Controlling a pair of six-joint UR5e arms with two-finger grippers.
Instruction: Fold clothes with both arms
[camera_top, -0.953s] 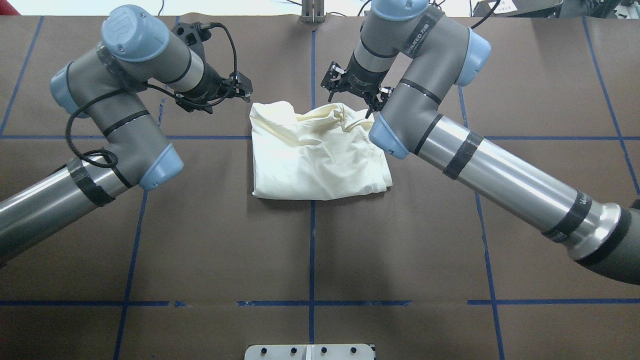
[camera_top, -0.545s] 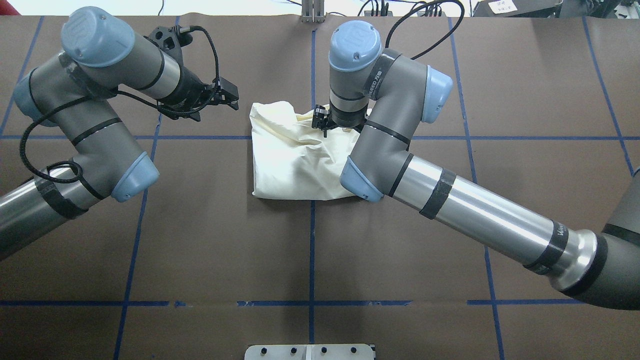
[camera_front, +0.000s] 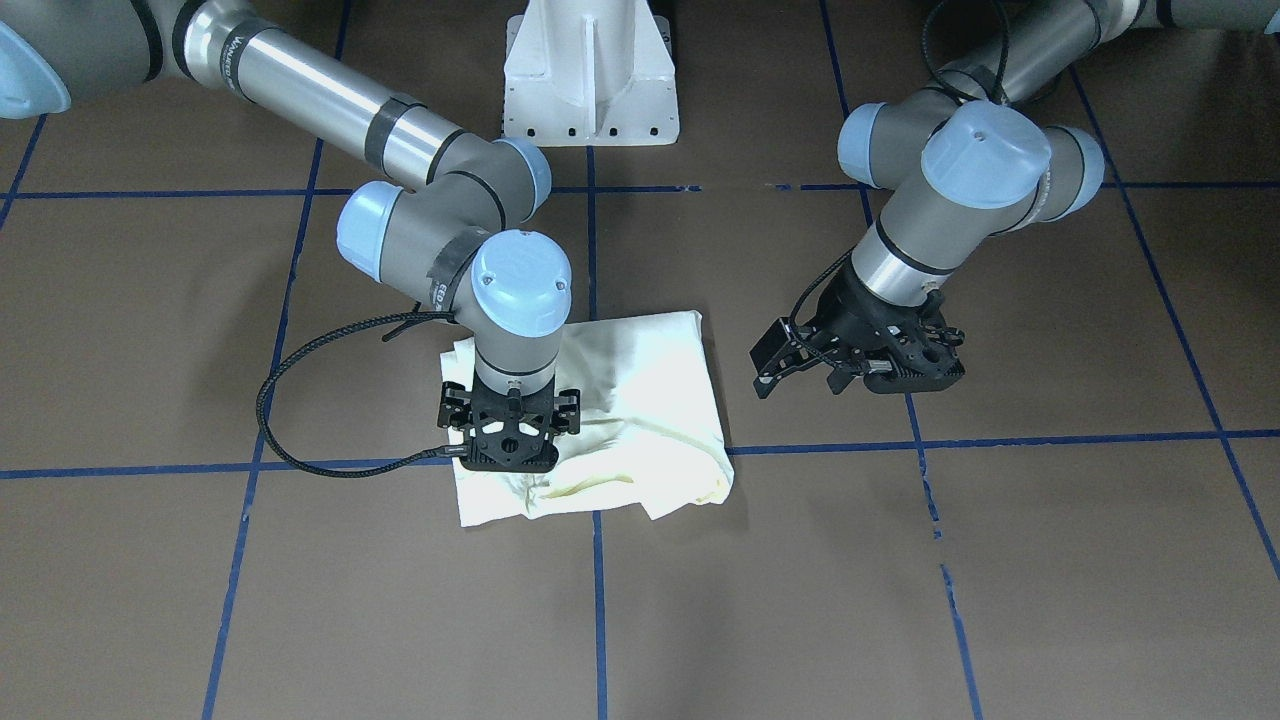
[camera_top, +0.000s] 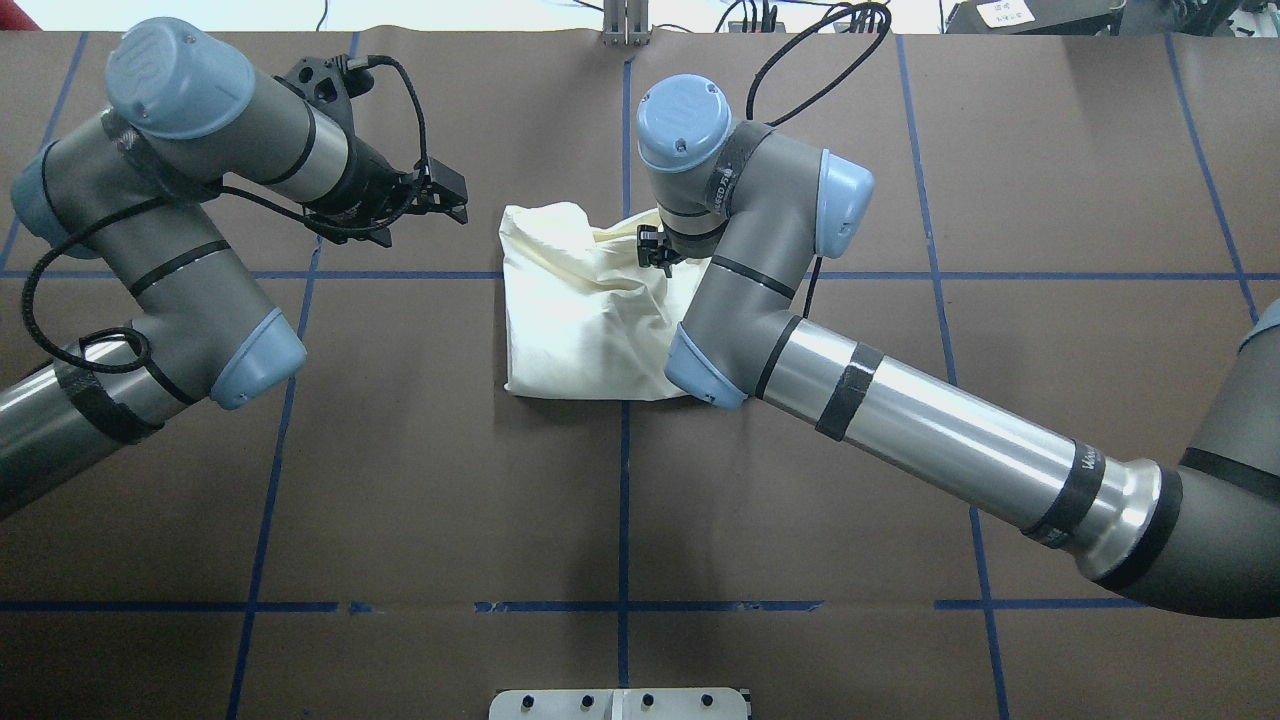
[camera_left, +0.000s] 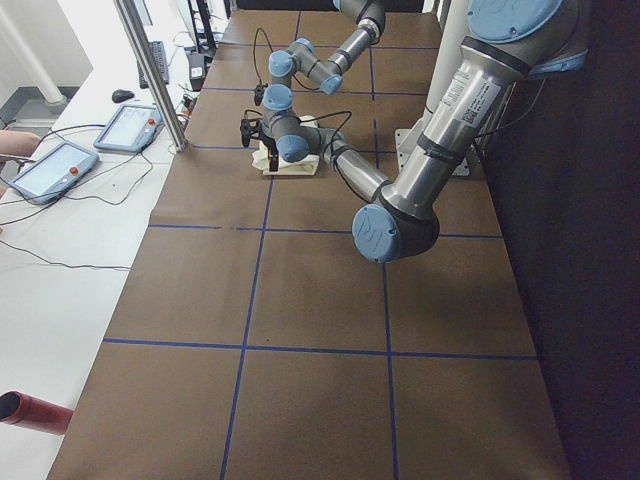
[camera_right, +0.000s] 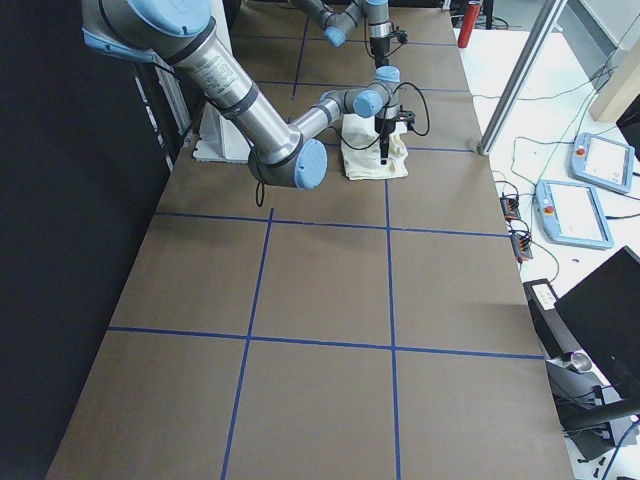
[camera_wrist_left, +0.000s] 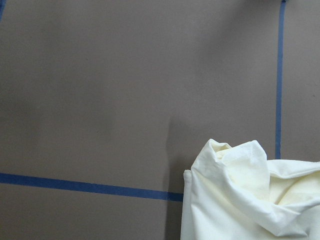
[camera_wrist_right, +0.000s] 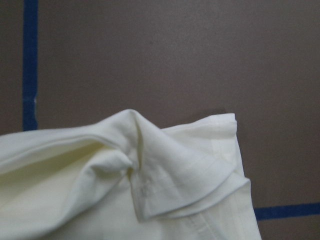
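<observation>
1. The shirt (camera_top: 580, 320) lies on the brown table (camera_top: 400, 450), over the crossing of the centre blue tape line and the far cross line, with slightly more of it on the robot's right of the centre line
2. It is folded into a rough rectangle, and only plain cream cloth shows
3. The edge nearest the robot lies straight and flat. The far edge is rumpled, with loose folds, and the far left corner stands up in a soft peak, which the left wrist camera shows (camera_wrist_left: 235, 155)
4. The right wrist camera shows a stitched hem corner (camera_wrist_right: 200, 165) folded over as a flap, with the cloth gathered into a crease just beside it
5. The right gripper (camera_top: 655, 252) points straight down onto the rumpled far part of the shirt. Its jaws are open and hold no cloth
6. The right arm's blue elbow cap (camera_top: 700, 375) hides the shirt's near right corner in the overhead view
7. The left gripper (camera_top: 455, 200) sits beside the shirt's far left corner, apart from the cloth, with its jaws parted and nothing between them
8. A white pedestal (camera_front: 590, 70) stands at the robot's side of the table
</observation>
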